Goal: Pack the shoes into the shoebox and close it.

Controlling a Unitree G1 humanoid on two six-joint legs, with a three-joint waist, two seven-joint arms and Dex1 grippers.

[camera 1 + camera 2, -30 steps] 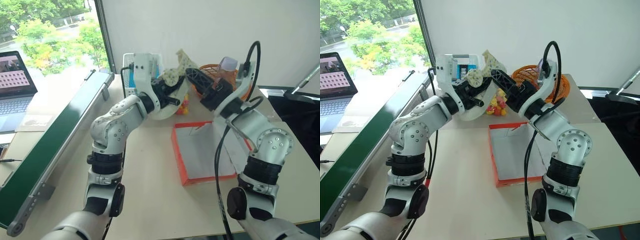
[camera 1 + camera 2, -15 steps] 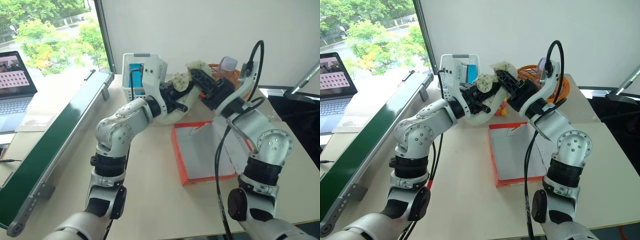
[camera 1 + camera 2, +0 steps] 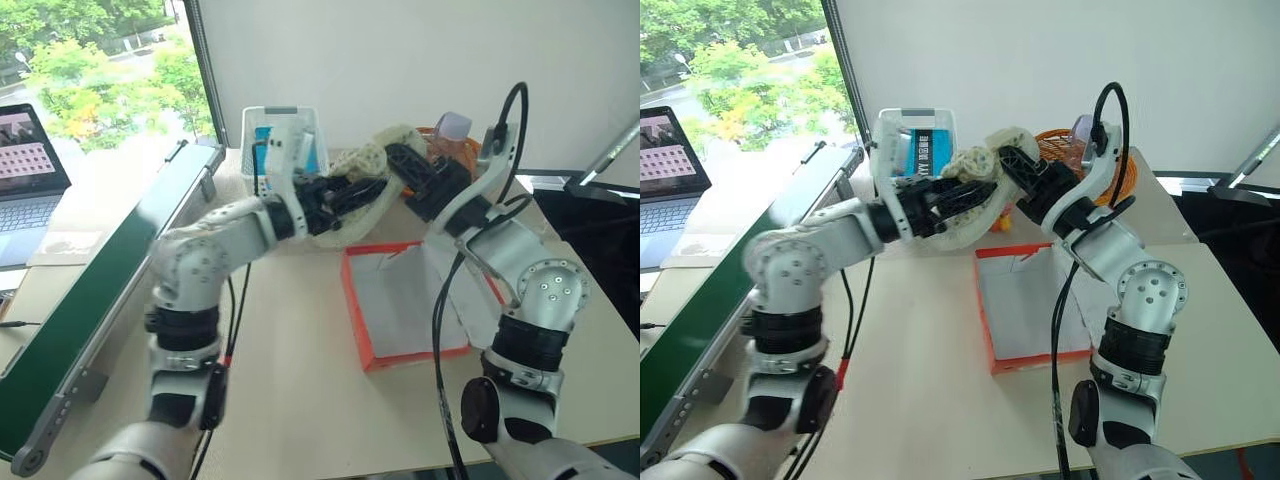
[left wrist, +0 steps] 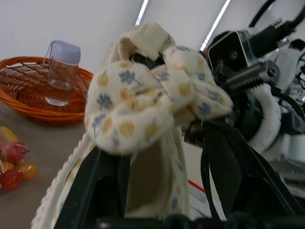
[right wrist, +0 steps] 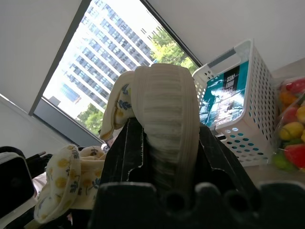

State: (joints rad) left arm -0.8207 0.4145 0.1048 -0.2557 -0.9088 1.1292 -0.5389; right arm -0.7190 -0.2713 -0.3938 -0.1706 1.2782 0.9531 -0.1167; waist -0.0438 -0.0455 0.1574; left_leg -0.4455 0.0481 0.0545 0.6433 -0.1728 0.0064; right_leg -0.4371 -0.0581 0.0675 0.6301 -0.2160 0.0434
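Above the far table (image 3: 300,330), one cream shoe (image 3: 372,165) gripped by right gripper (image 5: 164,143), jaws clamped on its sole; left gripper (image 4: 157,191) jaws parted around its cloth. Shoebox (image 3: 352,310) open, near right.

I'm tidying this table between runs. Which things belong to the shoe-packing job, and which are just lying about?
Job:
- cream shoe, held up in the air
- red-orange shoebox, open on the table

Lying about:
- white lattice basket
- orange wicker basket with a clear bottle
- bag of coloured fruit
- laptop
- green conveyor
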